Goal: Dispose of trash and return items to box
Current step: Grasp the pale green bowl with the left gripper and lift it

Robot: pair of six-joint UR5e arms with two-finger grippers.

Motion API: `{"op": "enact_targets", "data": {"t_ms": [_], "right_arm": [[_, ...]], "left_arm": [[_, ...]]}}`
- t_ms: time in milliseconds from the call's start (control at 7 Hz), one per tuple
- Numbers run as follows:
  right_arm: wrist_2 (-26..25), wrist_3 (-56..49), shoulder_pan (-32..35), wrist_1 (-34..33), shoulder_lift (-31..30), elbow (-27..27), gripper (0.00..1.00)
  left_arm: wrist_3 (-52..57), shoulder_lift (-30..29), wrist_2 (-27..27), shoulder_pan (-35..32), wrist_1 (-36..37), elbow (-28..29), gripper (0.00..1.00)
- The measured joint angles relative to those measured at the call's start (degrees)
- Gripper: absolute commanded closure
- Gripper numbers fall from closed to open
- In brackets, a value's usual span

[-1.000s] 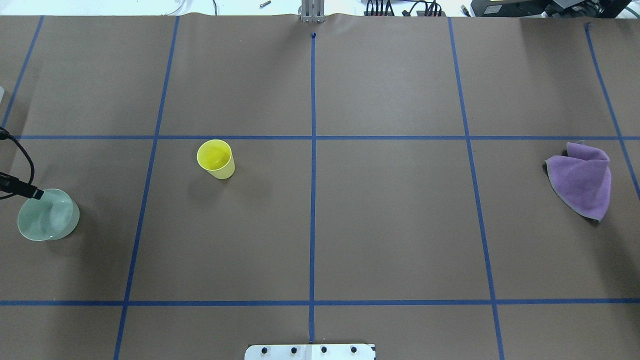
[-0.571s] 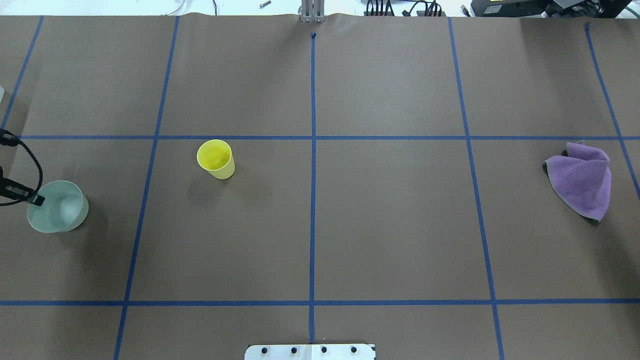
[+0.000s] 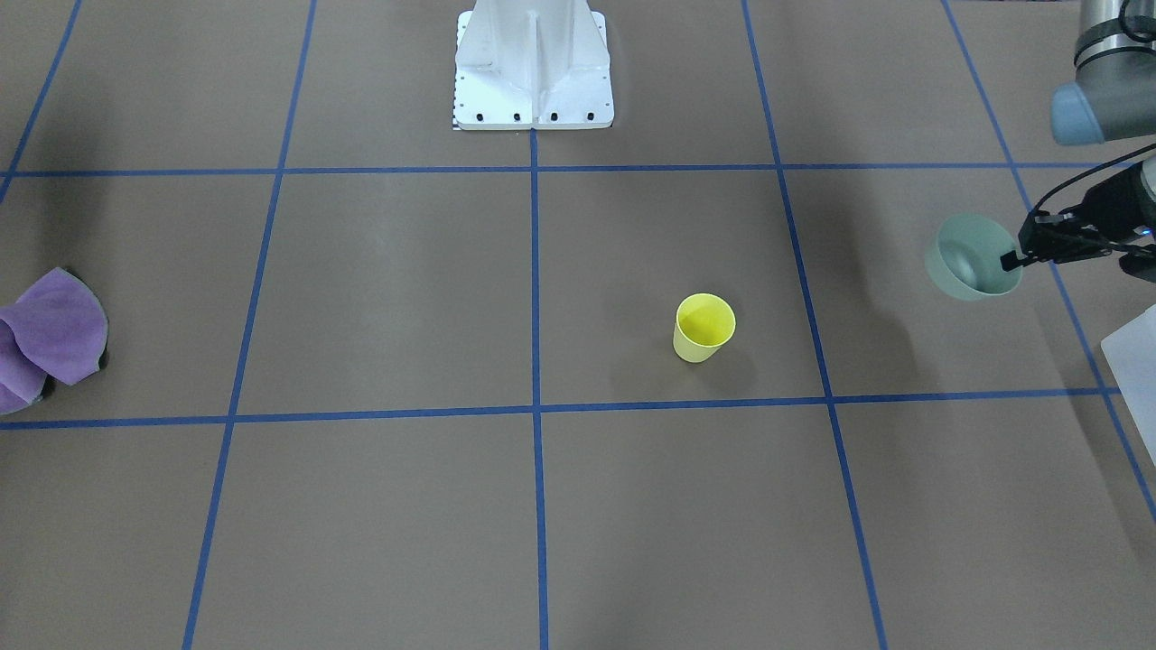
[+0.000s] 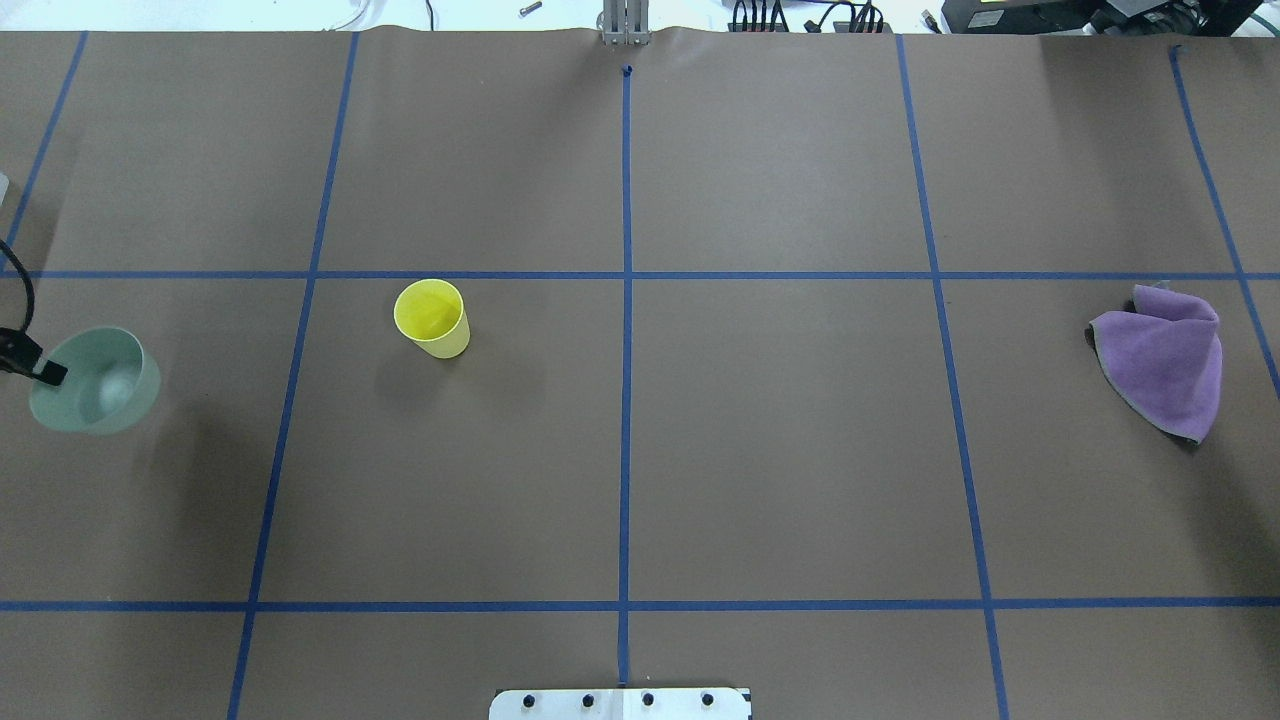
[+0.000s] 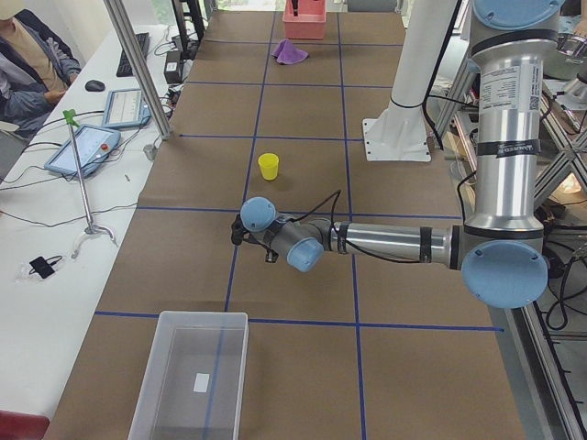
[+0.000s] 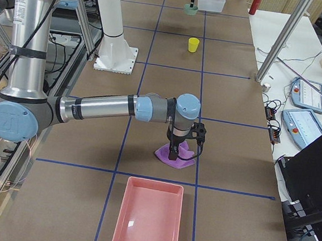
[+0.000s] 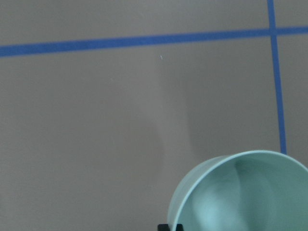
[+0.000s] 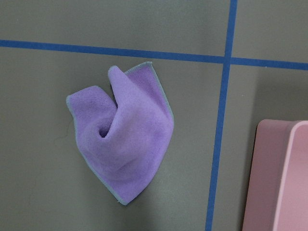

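My left gripper [image 4: 45,372] is shut on the rim of a pale green bowl [image 4: 97,383] and holds it tilted above the table at the far left. Both also show in the front view: gripper [image 3: 1013,258], bowl [image 3: 968,260]. The left wrist view shows the bowl [image 7: 245,192] from above. The frosted box [image 5: 193,376] stands at the table's left end; its corner [image 3: 1133,361] shows near the bowl. A yellow cup [image 4: 432,318] stands upright. A purple cloth [image 4: 1165,360] lies at the far right. My right gripper [image 6: 173,153] hangs open over the cloth [image 8: 122,154].
A pink bin [image 6: 146,216] stands at the table's right end, just beyond the cloth, and its edge [image 8: 281,178] shows in the right wrist view. The white robot base plate [image 3: 533,72] stands at the middle of the robot's side. Blue tape lines grid the brown table.
The left gripper has carried the green bowl first slightly right, then left and toward the table's far side. The bowl now tilts more. The cup and cloth have not moved.
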Motion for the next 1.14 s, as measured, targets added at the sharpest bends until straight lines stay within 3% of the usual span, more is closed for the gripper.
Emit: {"op": "enact_targets", "data": {"t_ms": [429, 571, 714, 1143], "right_arm": [[0.1, 1.8, -0.2, 0.1, 0.0, 0.6, 0.0], [0.1, 3.5, -0.5, 0.1, 0.1, 1.2, 0.0], [0.0, 4.4, -0.7, 0.2, 0.2, 1.6, 0.0], [-0.3, 4.8, -1.0, 0.2, 0.7, 1.8, 0.0]], "left_arm": [[20.5, -9.3, 4.0, -13.1, 16.2, 12.4, 1.0], [24.7, -14.7, 6.4, -16.9, 17.9, 21.4, 1.0], [27.1, -20.2, 7.9, -19.2, 17.9, 31.2, 1.0], [28.9, -25.0, 12.2, -20.8, 12.3, 45.8, 1.0]]}}
